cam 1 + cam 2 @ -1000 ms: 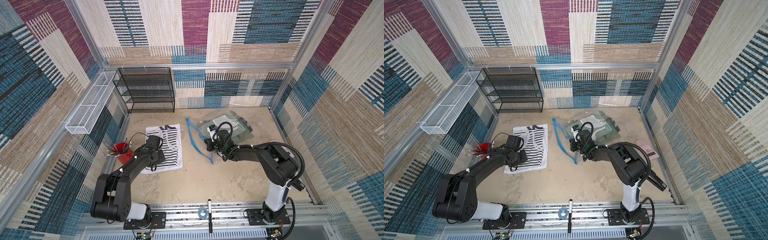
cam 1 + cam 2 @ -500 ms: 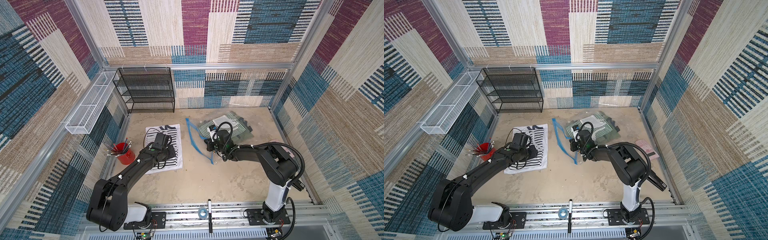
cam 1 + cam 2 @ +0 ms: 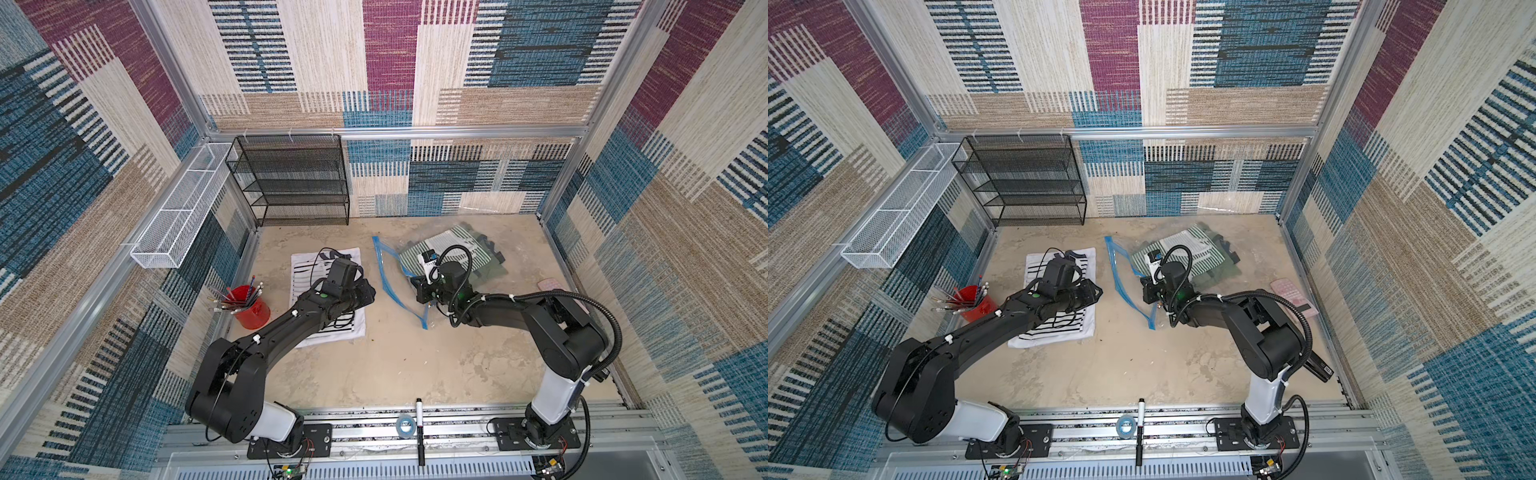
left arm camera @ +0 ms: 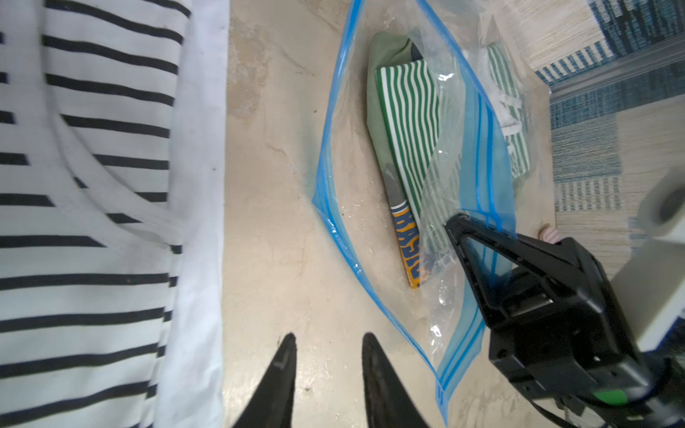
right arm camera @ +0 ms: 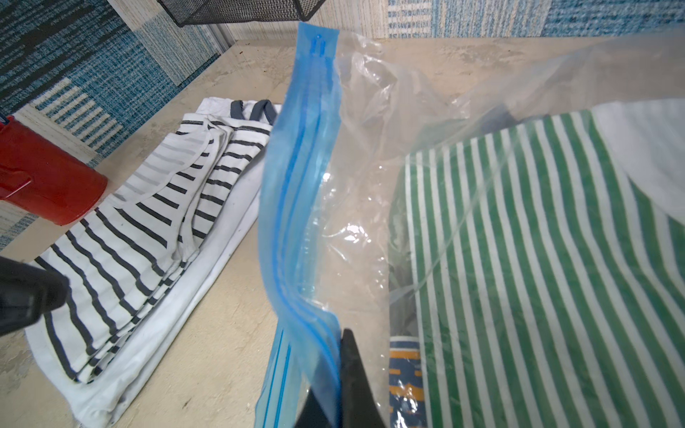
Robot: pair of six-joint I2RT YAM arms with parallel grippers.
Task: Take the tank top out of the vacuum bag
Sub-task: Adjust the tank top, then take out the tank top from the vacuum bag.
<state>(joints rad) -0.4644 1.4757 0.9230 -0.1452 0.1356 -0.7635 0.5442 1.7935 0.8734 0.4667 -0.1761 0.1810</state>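
Lying clear and crinkly right of tank top point(image 3: 302, 274) — bag point(image 5: 296, 185), blue zip edge running near-to-far, mouth toward it; right gripper point(image 5: 339, 337) clamped on zip strip — left gripper point(image 4: 328, 337) parted, empty.

only an orange label point(image 4: 407, 252) in the vacuum bag point(image 4: 450, 315) shows letters, unclear.

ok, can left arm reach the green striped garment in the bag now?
Probably yes: right gripper pinches the vacuum bag's lip up, mouth gaping toward the open left gripper; only bare table between.
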